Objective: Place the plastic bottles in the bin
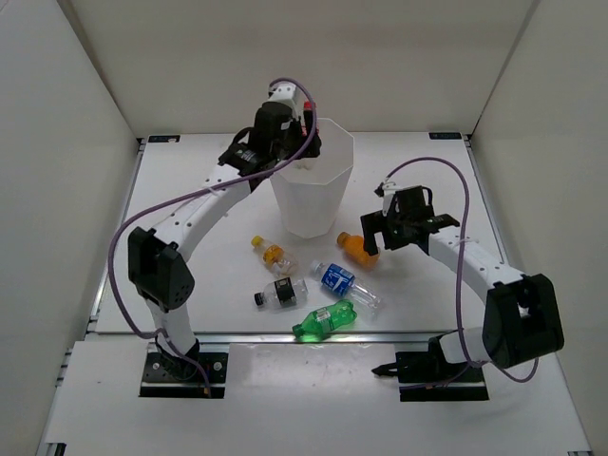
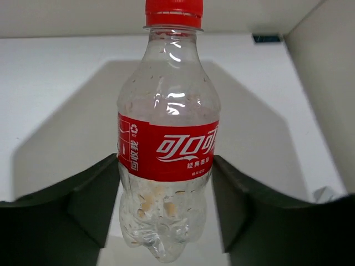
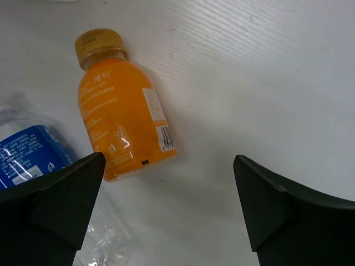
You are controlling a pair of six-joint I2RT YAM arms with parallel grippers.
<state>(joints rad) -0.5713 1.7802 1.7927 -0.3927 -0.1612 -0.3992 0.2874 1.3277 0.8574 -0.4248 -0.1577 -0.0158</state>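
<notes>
Bottle with red cap [image 2: 169, 155] is clamped at its label in the left tool [image 2: 166, 205] above the bin's [image 1: 328, 204] open mouth. Its long axis runs upright, crosswise to the fingers, cap up. The right tool [image 3: 169, 160] hangs spread apart over the orange bottle [image 3: 122, 127], which lies flat on the bench [image 1: 190, 190], cap toward the bin.

six plastic bottles are counted in all. five are found lying on the tabletop, between its middle and its near edge: one green bottle [image 1: 325, 320], one orange bottle [image 3: 125, 119], one blue-labelled bottle [image 1: 342, 281], one black-capped bottle [image 1: 280, 294] and one yellow-capped bottle [image 1: 272, 253]. one red-capped bottle [image 2: 168, 149] is seen off the table, clamped in the left gripper [image 2: 166, 194]. one bin [image 1: 313, 204] is counted, toward the far edge. two grippers are counted, the right gripper [image 3: 169, 191] being the second.
</notes>
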